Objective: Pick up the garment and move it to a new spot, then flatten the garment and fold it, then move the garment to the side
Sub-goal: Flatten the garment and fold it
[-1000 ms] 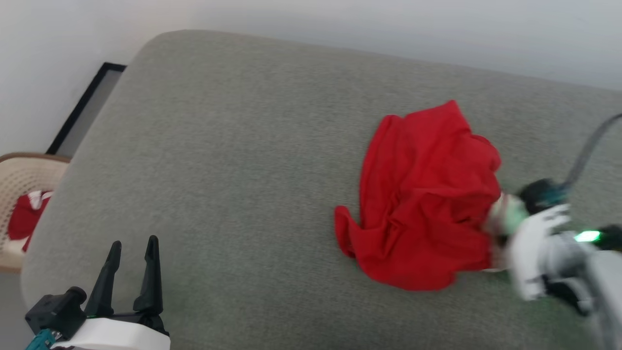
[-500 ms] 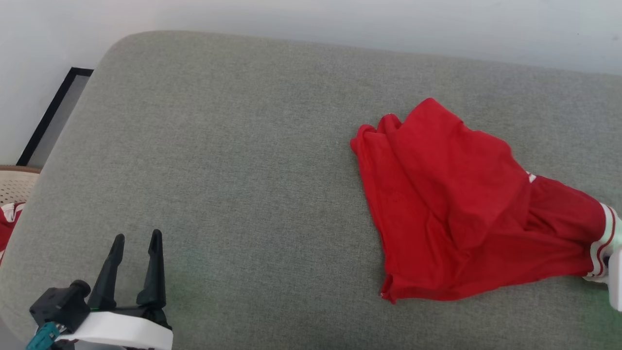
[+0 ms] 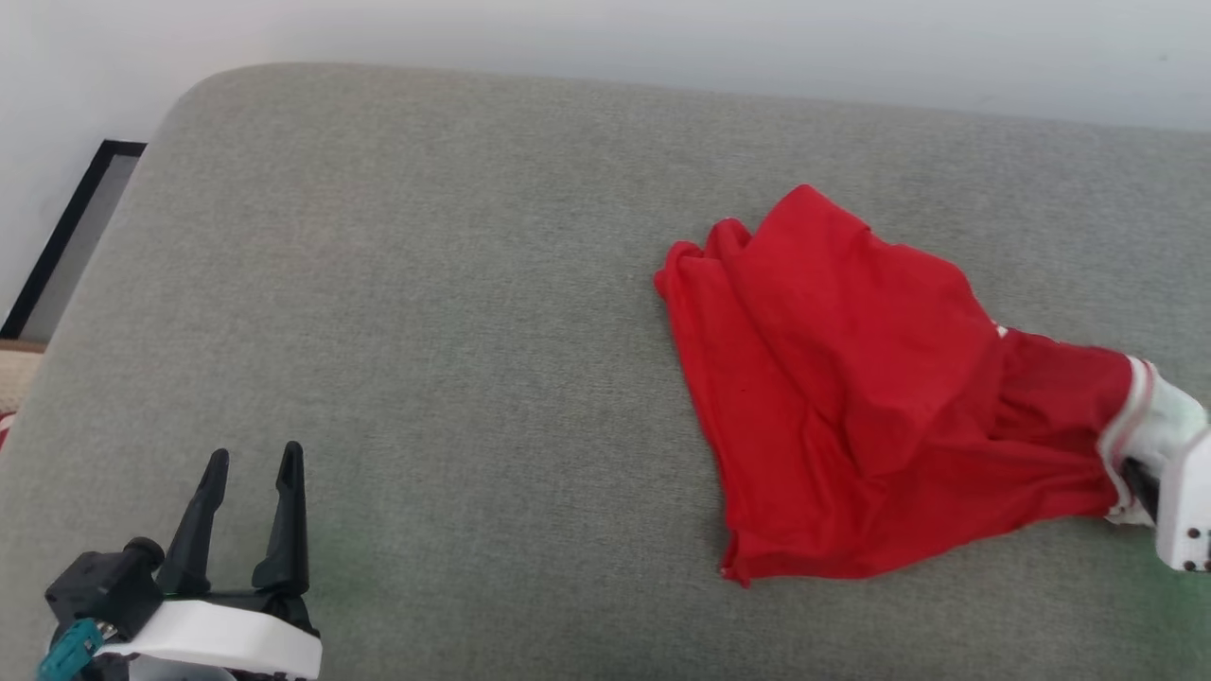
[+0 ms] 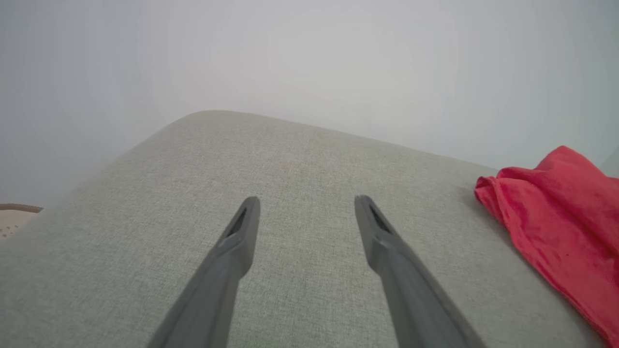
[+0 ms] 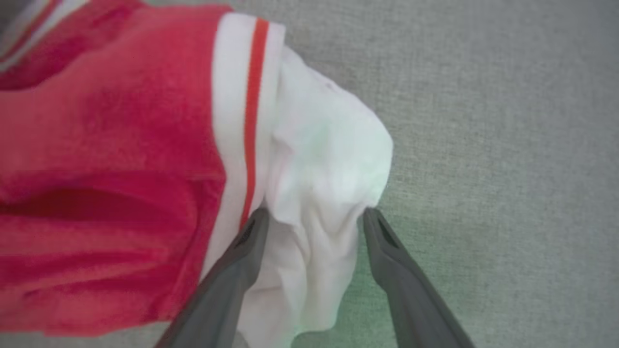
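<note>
A grey upholstered cushion extends ahead of both arms, with a white wall behind it. The garment lies crumpled on the cushion, well right of the left fingers, which are spread and empty. Its white sleeve end lies between the spread right fingers, touching both.

Grey fabric-covered cushion with a rounded far-left corner spanned the view. A plain pale wall stood behind it. Black-framed panel sat at left, with a beige basket rim just below. Light was soft and even.

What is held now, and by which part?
Nothing. The right gripper stands open around the garment's white sleeve end; the left gripper is open, empty.
</note>
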Motion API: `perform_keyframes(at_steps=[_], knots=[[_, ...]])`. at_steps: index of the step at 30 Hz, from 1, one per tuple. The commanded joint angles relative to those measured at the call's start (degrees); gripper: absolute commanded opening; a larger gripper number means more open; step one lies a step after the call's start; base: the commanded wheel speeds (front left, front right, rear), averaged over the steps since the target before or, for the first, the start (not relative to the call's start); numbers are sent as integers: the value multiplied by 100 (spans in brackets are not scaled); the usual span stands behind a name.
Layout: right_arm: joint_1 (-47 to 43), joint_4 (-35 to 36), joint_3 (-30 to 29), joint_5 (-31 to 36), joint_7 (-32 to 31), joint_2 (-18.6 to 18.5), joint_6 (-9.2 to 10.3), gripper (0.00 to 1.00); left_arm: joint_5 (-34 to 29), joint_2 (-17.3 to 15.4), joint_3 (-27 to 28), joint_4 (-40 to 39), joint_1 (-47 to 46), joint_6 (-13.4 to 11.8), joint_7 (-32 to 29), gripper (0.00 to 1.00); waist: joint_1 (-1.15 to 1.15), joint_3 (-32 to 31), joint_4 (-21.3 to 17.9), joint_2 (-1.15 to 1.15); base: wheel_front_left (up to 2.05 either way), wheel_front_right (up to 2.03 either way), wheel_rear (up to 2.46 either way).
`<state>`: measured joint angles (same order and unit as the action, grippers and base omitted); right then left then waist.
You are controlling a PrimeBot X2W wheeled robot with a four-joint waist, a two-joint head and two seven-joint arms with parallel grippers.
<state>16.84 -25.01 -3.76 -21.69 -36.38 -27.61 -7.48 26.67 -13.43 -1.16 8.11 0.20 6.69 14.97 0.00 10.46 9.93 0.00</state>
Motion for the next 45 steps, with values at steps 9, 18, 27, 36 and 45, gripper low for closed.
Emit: perform_keyframes(at_steps=[9, 18, 27, 36, 45], knots=[[-246, 827, -275, 162, 373, 435, -1, 100, 61, -410, -283, -287, -436, 49, -684, 100, 0, -127, -515, 0, 0, 0, 0], [-290, 1558, -542, 621, 986, 1120, -1, 100, 515, -979, -1238, -723, -1431, 80, -2115, 100, 0, -88, -1130, 0, 0, 0, 0], [-73, 1739, -714, 1070, 2121, 1788, -1, 100, 1177, -1500, -2498, -572, -2677, 71, -3454, 100, 0, 109, -1718, 0, 0, 0, 0], [262, 1568, -465, 1271, 2666, 2160, -1, 100, 1860, -1466, -3501, 575, -3804, 71, -4669, 100, 0, 322, -2166, 0, 0, 0, 0], [554, 1573, -194, 1241, 3205, 2312, -1, 100, 1876, -1334, -4194, 1838, -4378, 72, -5416, 100, 0, 661, -2460, 0, 0, 0, 0]])
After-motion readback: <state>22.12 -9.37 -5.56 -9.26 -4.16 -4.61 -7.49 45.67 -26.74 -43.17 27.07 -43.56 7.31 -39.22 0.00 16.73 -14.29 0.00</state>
